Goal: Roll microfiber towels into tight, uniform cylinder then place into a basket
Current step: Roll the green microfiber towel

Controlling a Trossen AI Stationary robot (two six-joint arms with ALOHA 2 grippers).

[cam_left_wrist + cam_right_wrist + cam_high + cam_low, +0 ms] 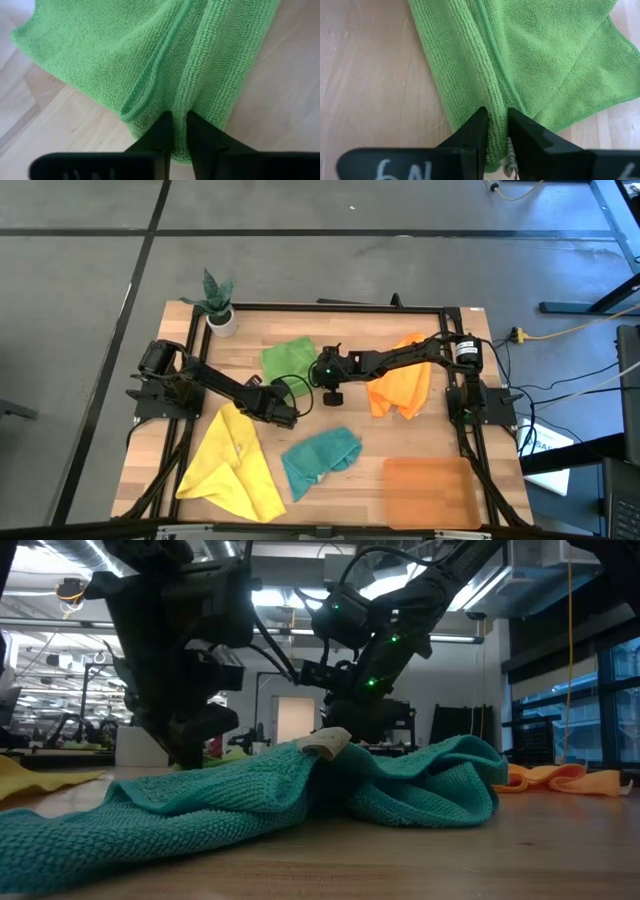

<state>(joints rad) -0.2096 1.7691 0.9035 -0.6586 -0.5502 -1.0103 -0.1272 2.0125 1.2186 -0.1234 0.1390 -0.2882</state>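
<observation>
The green towel lies crumpled on the table's far middle, and both grippers are shut on it. My left gripper is at its near edge. My right gripper is at its right edge. The yellow towel lies spread at the near left. The teal towel lies bunched at the near middle. The orange towel lies crumpled at the far right, under my right arm. The orange-brown basket stands at the near right. My left gripper pinches a raised fold of the green towel between its two fingers, close to the towel's near edge and next to a hemmed edge. The fingers lie along the fold. The towel rests on the table. My right gripper pinches a raised ridge of the green towel between its two fingers, at the towel's edge beside a white tag. The fingers lie along the ridge. The towel rests on the table, and more than one layer shows at the ridge.
A small white plant pot stands at the far left corner. The teal towel fills the front of the low view. Bare wood lies between the green towel and the table's far edge.
</observation>
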